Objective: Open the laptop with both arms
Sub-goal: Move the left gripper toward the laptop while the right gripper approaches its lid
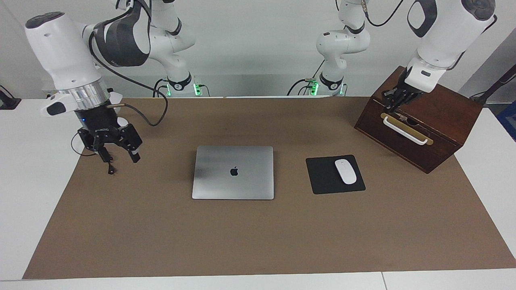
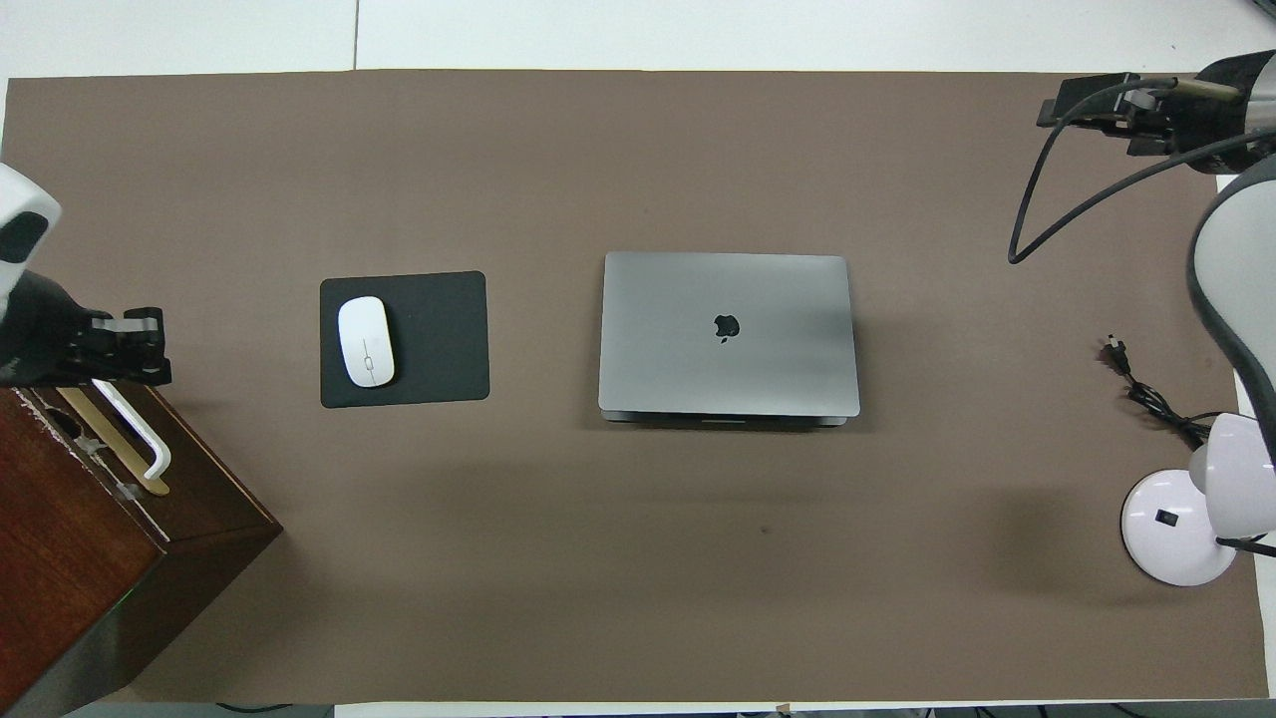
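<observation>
Laptop [image 1: 233, 172]: silver-grey, lid shut, black apple logo up, lying flat near the middle of the brown table mat [image 1: 258, 241]. Untouched by either arm.

Mouse pad [image 1: 335, 174]: black, flat on the mat beside the laptop, toward the left arm's end of the table. A white mouse [image 1: 345, 171] rests on it.

Wooden box [image 1: 423, 121]: dark brown, with a white handle [image 1: 404, 131] on a brass-coloured plate, standing at the left arm's end of the table, nearer to the robots than the mouse pad.

Left gripper [image 1: 397, 100]: over the box's front edge, just above the handle. Whether its fingers are apart or together cannot be told.

Right gripper [image 1: 121, 155]: raised over the mat at the right arm's end of the table, well apart from the laptop; fingers spread, holding nothing.

Desk lamp [image 2: 1191, 509]: white, round base, at the right arm's end; its black cable [image 2: 1146, 389] lies on the mat.
</observation>
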